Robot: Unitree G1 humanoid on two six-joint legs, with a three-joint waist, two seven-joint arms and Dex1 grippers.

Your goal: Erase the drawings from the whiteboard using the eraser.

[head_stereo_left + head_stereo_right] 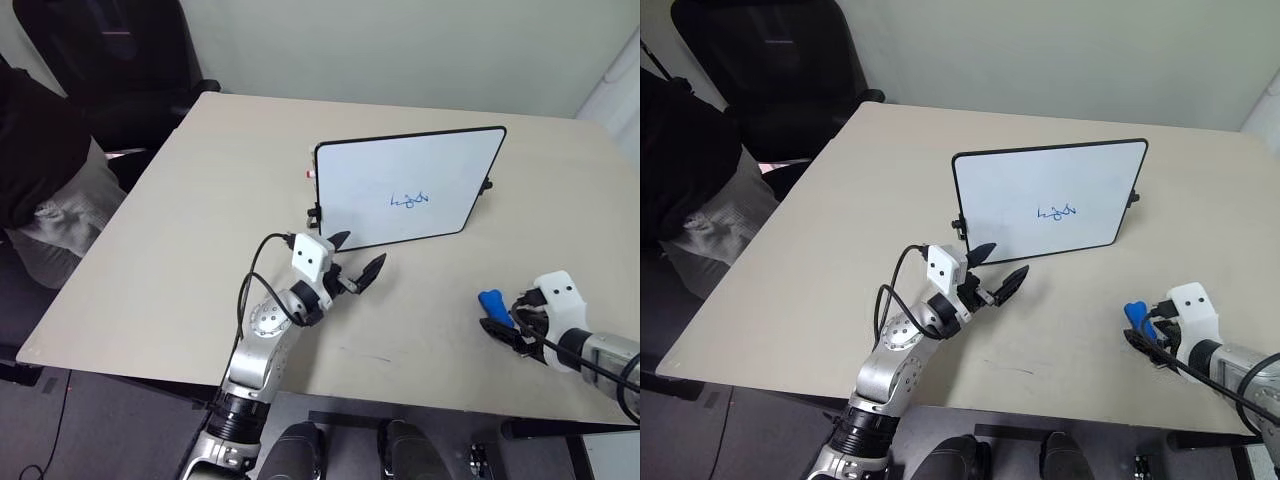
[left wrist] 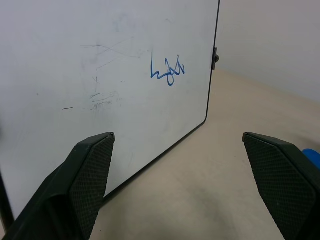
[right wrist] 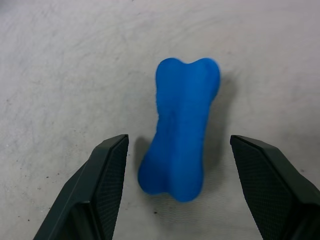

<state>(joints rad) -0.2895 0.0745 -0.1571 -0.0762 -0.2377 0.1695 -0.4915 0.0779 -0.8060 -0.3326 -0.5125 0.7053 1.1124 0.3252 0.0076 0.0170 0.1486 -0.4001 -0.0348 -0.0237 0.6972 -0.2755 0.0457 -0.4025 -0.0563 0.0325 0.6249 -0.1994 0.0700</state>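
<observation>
So the erasing hasn't started yet as far as I can tell, and even the pickup isn't done. Nearest to the robot, on the right side of the table (image 1: 200, 250), the right gripper (image 3: 177, 190) is angled down over the eraser (image 3: 181, 127) with its jaws spread wide. The little blue block lies flat on the tabletop, its near end sitting right between the two fingers and the rest poking out ahead of them, not touching either one from what I can see. My guess is it just needs to drop a bit and close. A little further in, the left gripper (image 1: 355, 260) hovers just off the whiteboard's (image 1: 400, 170) near corner, jaws spread too, holding nothing. The board itself stands propped up toward the middle of the table, and the drawings (image 1: 410, 200), a small blue squiggle, sit untouched on it. So grabbing, carrying over and wiping are all left.
</observation>
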